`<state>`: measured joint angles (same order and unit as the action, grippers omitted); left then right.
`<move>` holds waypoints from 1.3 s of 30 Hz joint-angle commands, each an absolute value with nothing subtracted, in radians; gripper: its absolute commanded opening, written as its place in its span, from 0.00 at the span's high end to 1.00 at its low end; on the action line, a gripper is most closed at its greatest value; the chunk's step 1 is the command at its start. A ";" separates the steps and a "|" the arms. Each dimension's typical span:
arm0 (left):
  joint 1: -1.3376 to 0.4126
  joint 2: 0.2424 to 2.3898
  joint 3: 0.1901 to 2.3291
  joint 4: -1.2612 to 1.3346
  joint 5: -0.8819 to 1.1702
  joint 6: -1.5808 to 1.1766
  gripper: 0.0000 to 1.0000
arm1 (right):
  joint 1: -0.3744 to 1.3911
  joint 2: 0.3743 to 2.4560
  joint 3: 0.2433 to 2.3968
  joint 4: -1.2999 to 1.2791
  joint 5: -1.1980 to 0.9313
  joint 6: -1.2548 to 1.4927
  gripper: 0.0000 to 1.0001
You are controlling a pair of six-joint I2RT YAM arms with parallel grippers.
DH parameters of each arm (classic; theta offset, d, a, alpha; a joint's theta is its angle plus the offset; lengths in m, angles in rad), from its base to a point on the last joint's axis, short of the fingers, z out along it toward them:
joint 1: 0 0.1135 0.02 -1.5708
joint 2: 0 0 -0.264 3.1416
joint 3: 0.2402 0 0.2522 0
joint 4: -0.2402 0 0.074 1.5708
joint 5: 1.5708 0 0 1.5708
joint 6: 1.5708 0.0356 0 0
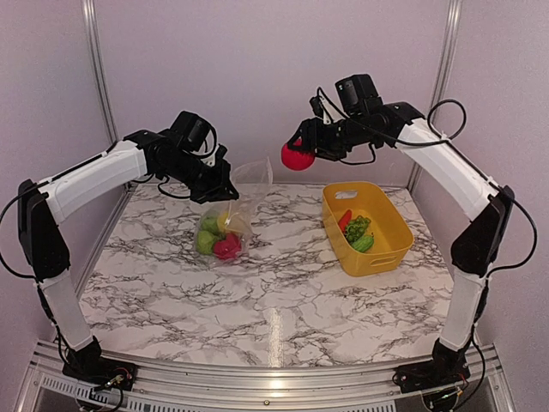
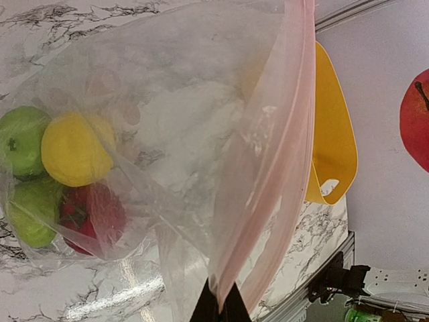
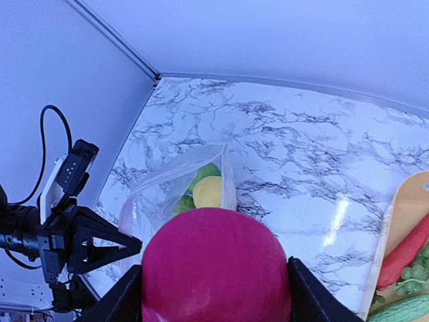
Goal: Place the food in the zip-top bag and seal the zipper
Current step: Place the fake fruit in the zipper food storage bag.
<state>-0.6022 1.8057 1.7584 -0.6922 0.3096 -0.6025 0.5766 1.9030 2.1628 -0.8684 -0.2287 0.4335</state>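
Note:
The clear zip-top bag hangs with its bottom on the table, and its mouth is held up by my left gripper, shut on the pinkish zipper strip. Inside lie a yellow fruit, two green fruits and a red piece. My right gripper is shut on a round red apple, high in the air to the right of and above the bag's mouth. In the overhead view the apple hangs between the bag and the basket.
A yellow basket stands at the right of the marble table. It holds a long red-orange piece, green grapes and a green cucumber. Walls close in behind and on both sides.

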 commanded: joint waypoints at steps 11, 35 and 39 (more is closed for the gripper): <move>-0.606 1.781 1.750 -0.684 0.324 -0.606 1.00 | 0.697 2.071 2.235 -0.640 -0.372 0.579 0.41; -0.607 1.777 1.771 -0.680 0.333 -0.623 1.00 | 0.710 2.060 2.256 -0.656 -0.303 0.509 0.09; -0.604 1.777 1.778 -0.680 0.324 -0.613 1.00 | 0.696 1.982 2.198 -0.675 -0.233 0.472 0.07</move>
<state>-0.6033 1.8000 1.7584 -0.6849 0.3153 -0.6216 0.7029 2.0941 2.2093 -0.6781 -0.3073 0.5182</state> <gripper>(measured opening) 0.016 0.920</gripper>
